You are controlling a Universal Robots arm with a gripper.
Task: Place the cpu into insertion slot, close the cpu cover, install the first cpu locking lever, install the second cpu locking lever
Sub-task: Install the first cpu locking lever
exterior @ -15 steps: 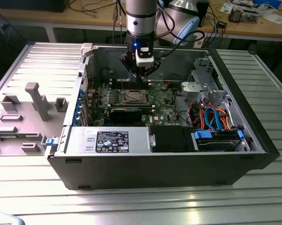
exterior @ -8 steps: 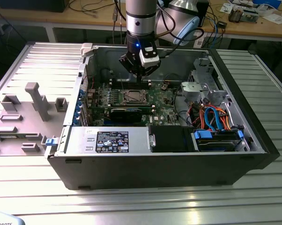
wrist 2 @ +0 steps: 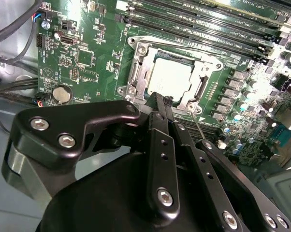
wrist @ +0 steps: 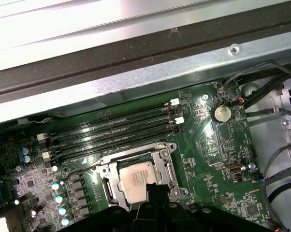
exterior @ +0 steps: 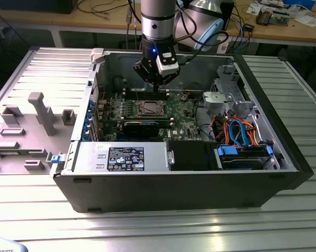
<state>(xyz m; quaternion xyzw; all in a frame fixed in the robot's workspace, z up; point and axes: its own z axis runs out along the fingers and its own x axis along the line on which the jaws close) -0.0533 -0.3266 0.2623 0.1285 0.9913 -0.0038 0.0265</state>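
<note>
A ribbed metal table [exterior: 147, 231] carries an open computer case [exterior: 174, 194]; wooden benches [exterior: 284, 31] strewn with cables stand behind. Inside the case lies the green motherboard [exterior: 184, 118]. The gripper [exterior: 155, 88] hangs over it, its fingers [wrist 2: 157, 125] pressed together on nothing. The cpu [wrist 2: 169, 77] sits in the insertion slot [exterior: 139, 108], just ahead of the fingertips and below them. The cpu cover [wrist 2: 138, 77] lies flat around the chip, framing its silver top.
</note>
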